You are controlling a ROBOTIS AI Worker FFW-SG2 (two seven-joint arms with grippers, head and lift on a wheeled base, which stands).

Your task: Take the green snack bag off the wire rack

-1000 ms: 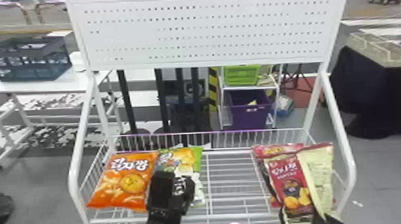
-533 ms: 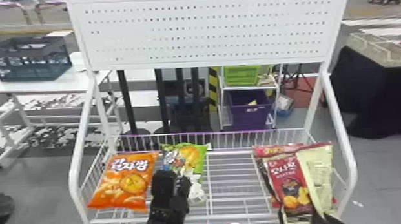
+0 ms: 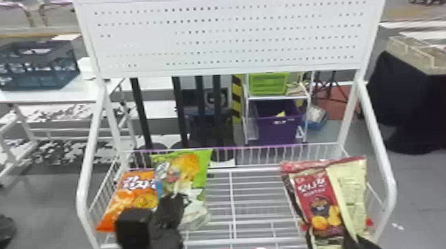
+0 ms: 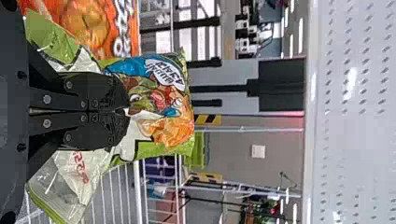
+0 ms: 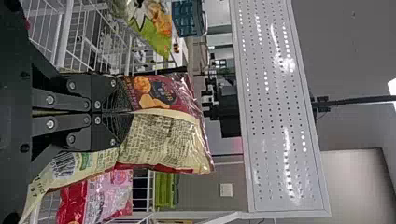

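Orange bag (image 3: 128, 198): on your left pincer's outer side, its inner edge overlapped by the green snack bag (image 3: 188, 167) in the head view; contact between the two cannot be confirmed.
Left pincer (image 4: 126, 111): clenched, with the front of the green bag gathered between its fingers.
Green bag, position: at your left pincer's tips, its printed upper part beyond them, its pale lower corners flared to both sides of the fingers.
Green bag, long axis: roughly in line with those fingers, so your pull would run along the bag's length.
Green bag, support: you cannot tell whether its lower end bears on the wire rack (image 3: 232, 197).
Bare wires: just inward of your left pincer, the side away from the orange bag.
Right pincer (image 5: 128, 112): clenched on nothing, against the maroon and cream bag (image 3: 317, 208), well apart from the green one.
Arm nearer the task bag: your left, by a wide margin.
Step in hand, judged: grip made, removal under way or about to be.
Advice: raise it, bearing slightly inward; a drift outward could drag the orange bag along.
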